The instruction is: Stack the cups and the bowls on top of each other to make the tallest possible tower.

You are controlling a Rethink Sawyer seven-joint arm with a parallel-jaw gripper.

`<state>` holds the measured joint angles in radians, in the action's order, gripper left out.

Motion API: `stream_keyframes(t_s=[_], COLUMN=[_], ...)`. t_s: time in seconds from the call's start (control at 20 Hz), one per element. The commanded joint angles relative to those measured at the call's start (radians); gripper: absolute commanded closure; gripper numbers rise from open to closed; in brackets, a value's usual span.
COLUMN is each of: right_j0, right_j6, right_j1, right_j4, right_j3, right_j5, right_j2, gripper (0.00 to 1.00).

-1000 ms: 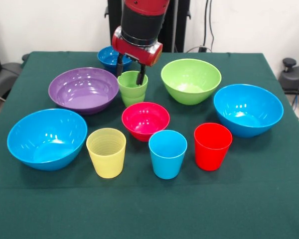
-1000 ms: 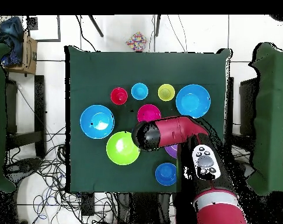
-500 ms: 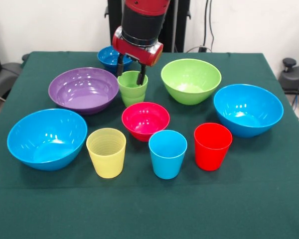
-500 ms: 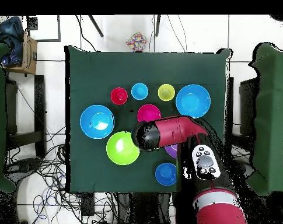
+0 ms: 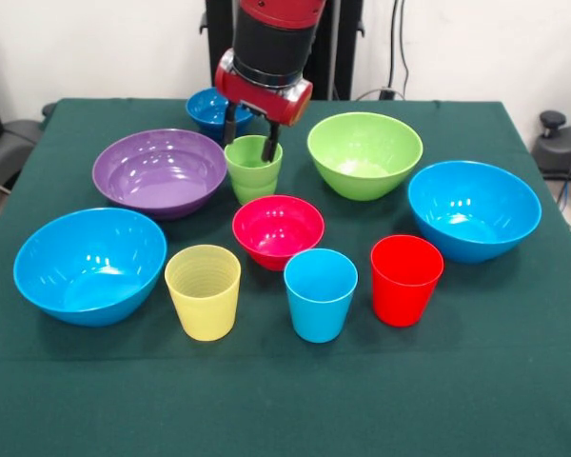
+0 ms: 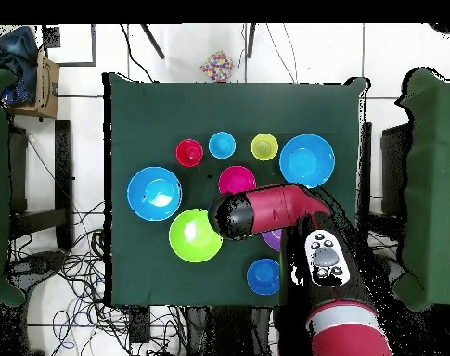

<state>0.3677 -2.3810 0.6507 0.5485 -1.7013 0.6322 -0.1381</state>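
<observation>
The gripper (image 5: 250,136) was seen with its fingers spread astride the far rim of the smooth green plastic tumbler (image 5: 253,168), one inside, one outside. The tumbler stood upright at the glossy pink-red bowl's (image 5: 278,228) twelve o'clock. No lettering could be read anywhere.

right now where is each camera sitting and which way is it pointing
Front view: sits across the table from the robot, looking over the cups and bowls toward it; the arm drops in from the top, gripper with one finger inside the green cup and one outside.
Overhead view: sits above the table, looking straight down; the red and black arm reaches up from the bottom edge and hides the green cup.
Shared: both show the lime green bowl and pink-red bowl, turned half round between views.
</observation>
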Motion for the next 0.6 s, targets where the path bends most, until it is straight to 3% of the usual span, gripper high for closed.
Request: stream_keyframes(t_s=[0.05, 0.35, 0.6], right_j0=[-0.003, 0.002, -0.003], right_j6=[0.175, 0.178, 0.127], right_j1=[0.036, 0.045, 0.0], right_j4=[-0.009, -0.008, 0.003], right_j3=[-0.008, -0.022, -0.029], right_j5=[0.11, 0.128, 0.053], right_j2=[-0.099, -0.105, -0.111], gripper=[0.0, 0.0, 0.0])
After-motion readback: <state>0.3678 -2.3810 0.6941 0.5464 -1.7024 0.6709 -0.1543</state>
